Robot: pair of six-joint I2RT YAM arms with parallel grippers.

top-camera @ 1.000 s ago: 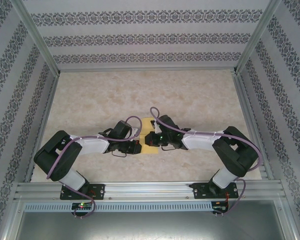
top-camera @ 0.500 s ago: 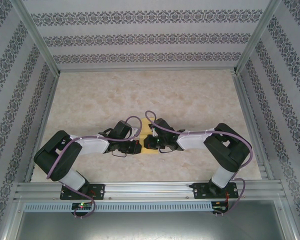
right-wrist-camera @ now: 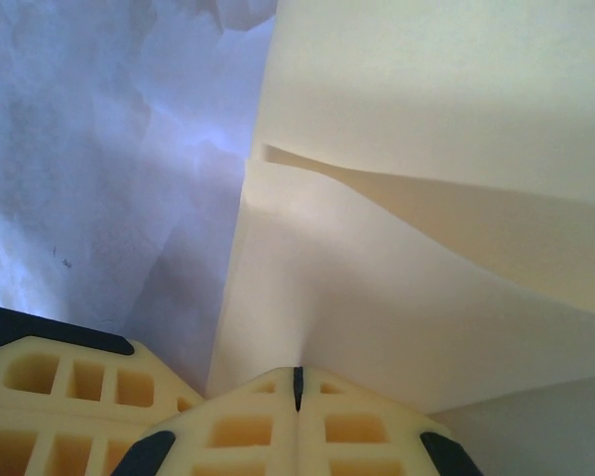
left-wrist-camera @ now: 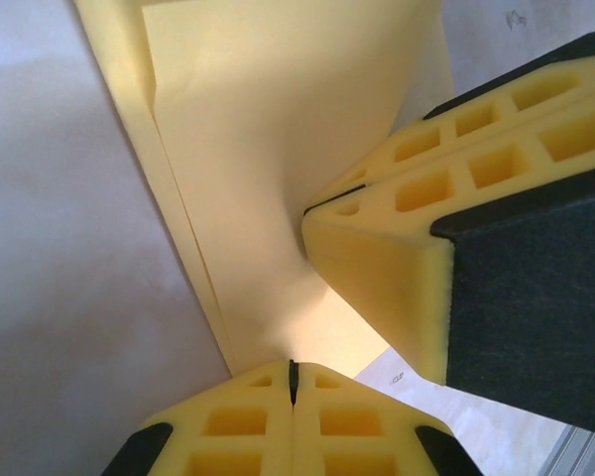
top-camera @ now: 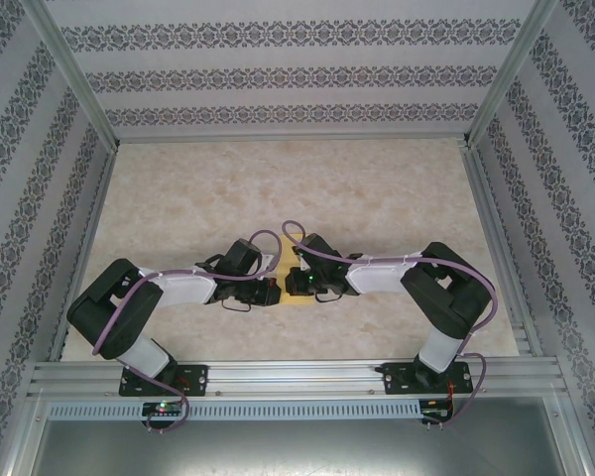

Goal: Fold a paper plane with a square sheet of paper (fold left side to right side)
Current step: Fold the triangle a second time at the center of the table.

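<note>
Both arms are crowding the middle of the marbled table (top-camera: 377,188), with wrists and purple cables (top-camera: 268,234) covering most of the square sheet of paper (left-wrist-camera: 278,149). It's lying there partly folded, one flap lifting. The left gripper (left-wrist-camera: 293,382) and right gripper (right-wrist-camera: 297,382) are both sitting closed on the sheet, tips pinching it.

Top camera: high at near edge, looking down. Wrist cameras: very close, both on yellow paper (left-wrist-camera: 268,149) (right-wrist-camera: 397,297).
</note>
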